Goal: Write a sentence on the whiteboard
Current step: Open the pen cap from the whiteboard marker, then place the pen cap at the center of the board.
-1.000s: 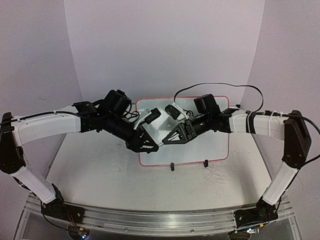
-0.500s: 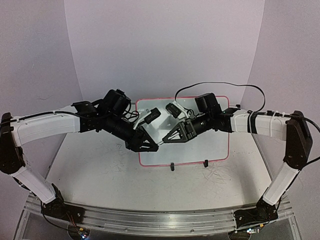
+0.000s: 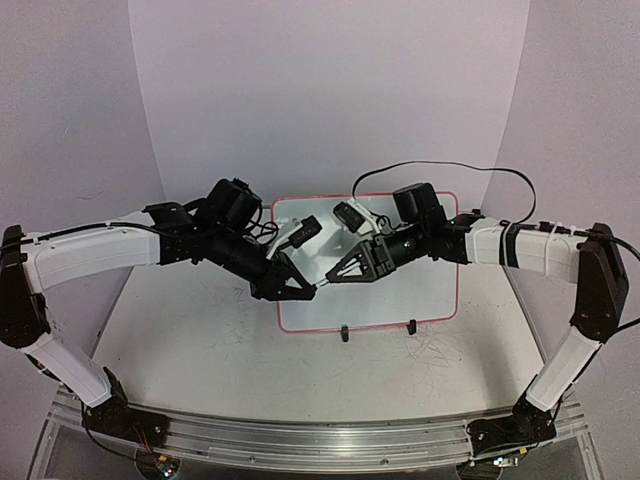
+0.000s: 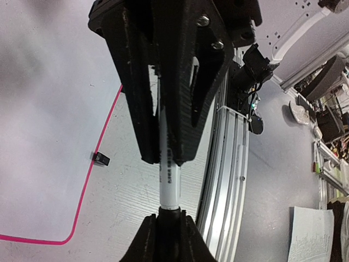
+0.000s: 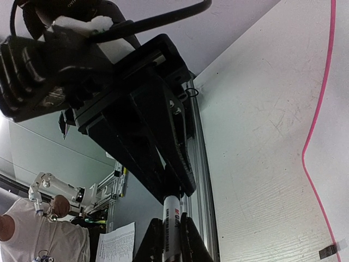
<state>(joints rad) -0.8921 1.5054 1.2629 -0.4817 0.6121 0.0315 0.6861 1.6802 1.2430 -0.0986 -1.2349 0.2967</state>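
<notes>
The whiteboard (image 3: 400, 300), white with a thin red rim, lies at the middle back of the table. No sentence shows on its visible part, and the arms hide much of it. My left gripper (image 3: 308, 290) and right gripper (image 3: 333, 279) meet tip to tip above its left half, with a marker (image 3: 320, 285) between them. In the left wrist view my left gripper (image 4: 168, 218) is shut on the marker's black cap and the white barrel (image 4: 169, 185) runs into the right gripper (image 4: 165, 161). In the right wrist view my right gripper (image 5: 173, 221) is shut on the printed white barrel (image 5: 172, 210).
Two black clip feet (image 3: 344, 333) (image 3: 410, 326) sit on the board's near rim. Faint grey scribbles mark the tabletop (image 3: 440, 350). An aluminium rail (image 3: 300, 440) runs along the near edge. A black cable (image 3: 440, 170) loops over the right arm. Purple walls stand behind and beside.
The right gripper has shifted slightly up and back, its wrist tilting. The left arm has barely moved. Both stay closed on the marker.
</notes>
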